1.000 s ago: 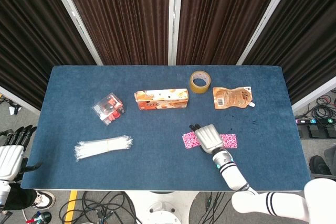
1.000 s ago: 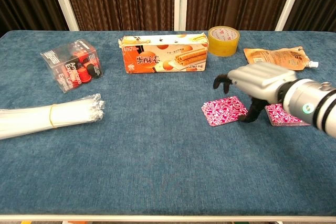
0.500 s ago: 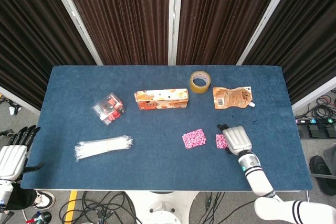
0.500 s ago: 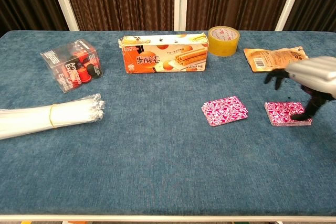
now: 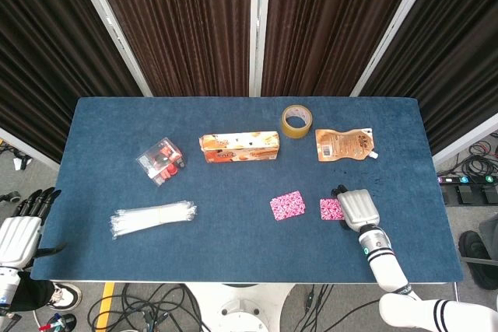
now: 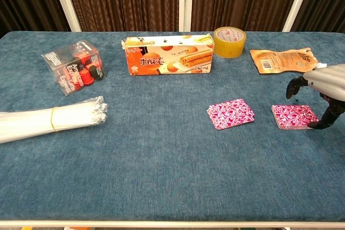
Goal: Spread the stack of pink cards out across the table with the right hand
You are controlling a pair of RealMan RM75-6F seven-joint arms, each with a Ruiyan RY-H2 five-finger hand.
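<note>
A stack of pink patterned cards [image 6: 294, 117] lies at the right of the blue table; in the head view the stack [image 5: 330, 208] is partly covered by my right hand [image 5: 356, 208]. One single pink card [image 6: 230, 113] lies apart to its left, also seen as the single card [image 5: 288, 205]. My right hand [image 6: 326, 82] hovers over the stack's right edge. Its fingers are spread and hold nothing, and its thumb tip [image 6: 319, 125] touches down by the stack's right side. My left hand [image 5: 17, 232] hangs off the table's left front corner, fingers extended and empty.
A biscuit box [image 6: 168, 55], a tape roll [image 6: 229, 41] and an orange pouch [image 6: 282, 60] line the far side. A clear box of red items [image 6: 74, 66] and a bundle of white straws [image 6: 51, 118] sit at the left. Bare cloth [image 6: 161, 176] lies in front.
My right hand has moved right, away from the single card, and now sits at the right edge of the stack. The single card stays where it was left.
</note>
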